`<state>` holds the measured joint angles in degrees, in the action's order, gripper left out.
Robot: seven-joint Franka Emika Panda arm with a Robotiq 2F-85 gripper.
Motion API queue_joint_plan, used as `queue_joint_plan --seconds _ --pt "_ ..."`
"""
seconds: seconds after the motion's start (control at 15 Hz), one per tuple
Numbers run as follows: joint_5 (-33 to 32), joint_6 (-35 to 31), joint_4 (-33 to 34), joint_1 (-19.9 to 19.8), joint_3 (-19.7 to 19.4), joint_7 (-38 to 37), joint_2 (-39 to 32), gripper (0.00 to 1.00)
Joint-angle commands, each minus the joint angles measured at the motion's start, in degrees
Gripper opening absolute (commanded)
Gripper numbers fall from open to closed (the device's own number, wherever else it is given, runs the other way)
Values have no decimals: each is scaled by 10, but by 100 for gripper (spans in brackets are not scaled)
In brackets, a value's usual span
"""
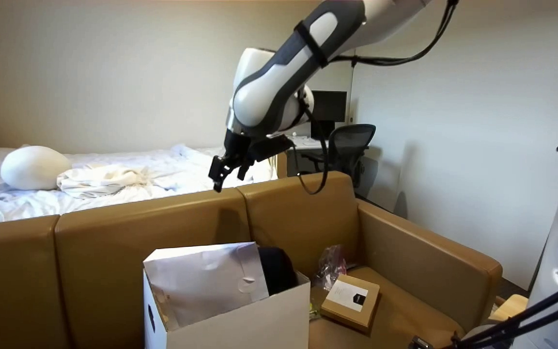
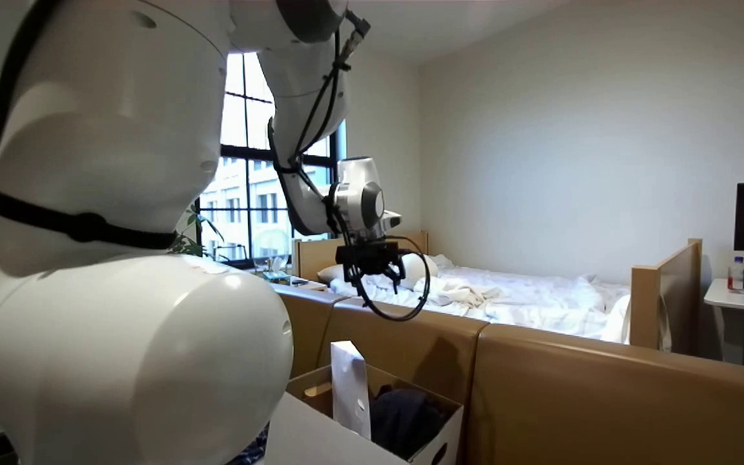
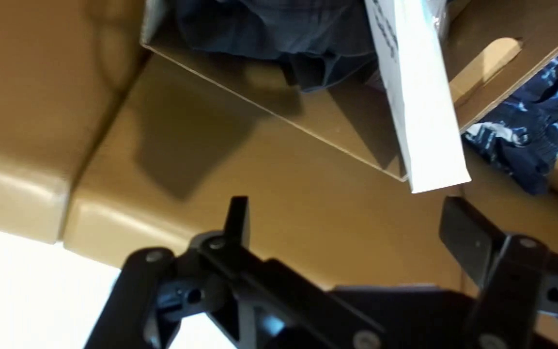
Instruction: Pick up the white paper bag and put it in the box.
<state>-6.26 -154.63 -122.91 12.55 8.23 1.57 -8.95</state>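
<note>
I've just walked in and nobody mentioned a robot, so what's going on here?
A white-and-grey robot arm is holding nothing; its black two-fingered pincer hangs open over the brown padded sofa. The flat white paper bag stands on edge in the white-walled cardboard box, poking above its rim, beside a dark cloth garment. Packing the bag looks finished.

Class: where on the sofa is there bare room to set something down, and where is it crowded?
Bare: the sofa seat between the tan package and the armrest. Crowded: between package and backrest, where a clear plastic bag lies; in the box, the white paper bag beside the dark garment; beside the box, patterned clothing.
</note>
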Motion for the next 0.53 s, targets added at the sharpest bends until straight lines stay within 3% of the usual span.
queue_joint_plan --seconds 0.0,0.27,0.47 --pt "-32 129 -17 -33 -37 -46 104 100" --pt "-51 304 11 -95 -78 -28 173 100" --pt "-73 426 47 -138 -105 -25 178 100"
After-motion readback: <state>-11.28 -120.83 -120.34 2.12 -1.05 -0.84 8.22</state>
